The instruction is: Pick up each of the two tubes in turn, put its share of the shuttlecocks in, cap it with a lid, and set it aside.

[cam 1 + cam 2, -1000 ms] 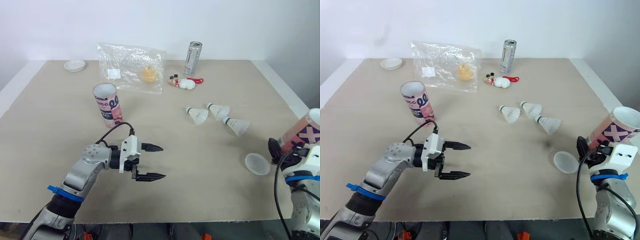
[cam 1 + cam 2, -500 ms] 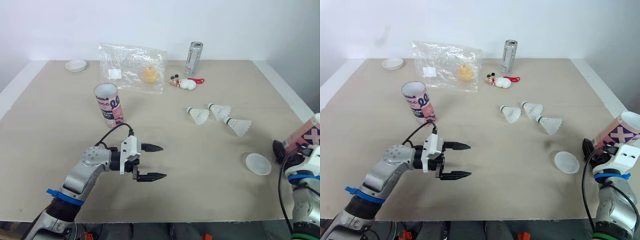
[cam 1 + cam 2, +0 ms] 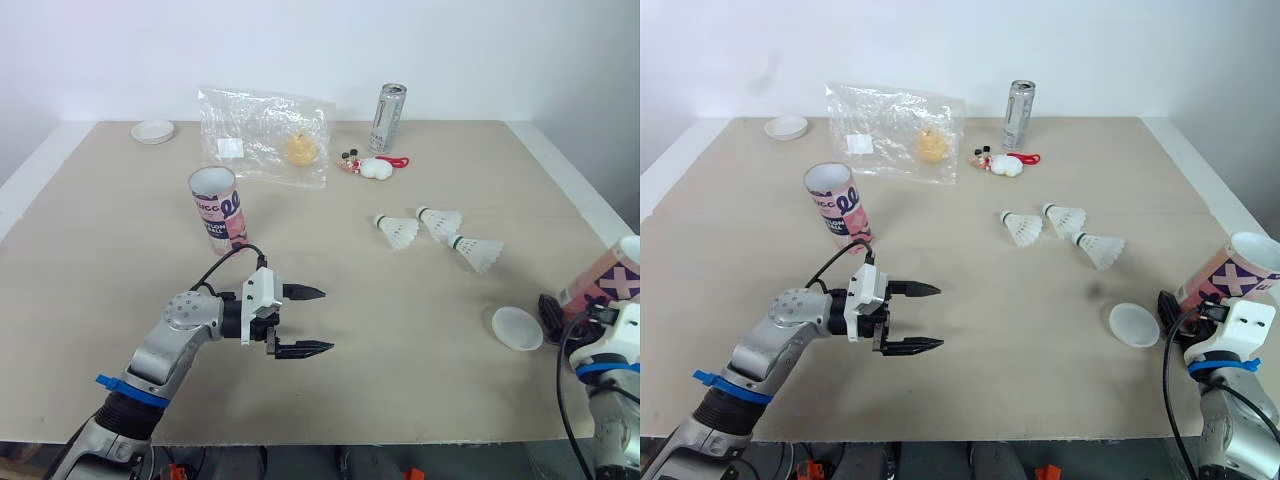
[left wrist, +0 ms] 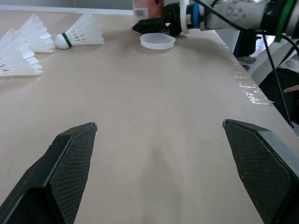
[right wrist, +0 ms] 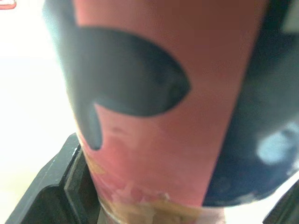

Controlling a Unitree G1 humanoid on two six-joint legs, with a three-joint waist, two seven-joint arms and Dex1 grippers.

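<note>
Right eye view: at the right edge, the right gripper (image 3: pixel 1175 306) clamps a tilted pink tube (image 3: pixel 1230 274), with a lid (image 3: pixel 1134 324) just beside it. Lower left, the left gripper (image 3: pixel 938 317) spreads wide and empty over bare table (image 3: pixel 1030 385). Three shuttlecocks (image 3: pixel 1057 226) lie centre-right.

On the table (image 3: pixel 120 260) you find one tube (image 3: pixel 217 208) standing at the left, and the left pincer (image 3: pixel 326 321) in front of it. The three shuttlecocks (image 3: pixel 440 220) lie right of centre. In front of them lies a lid (image 3: pixel 516 328), just beside the second tube (image 3: pixel 610 285) at the right edge. A can (image 3: pixel 386 117) stands behind.
</note>
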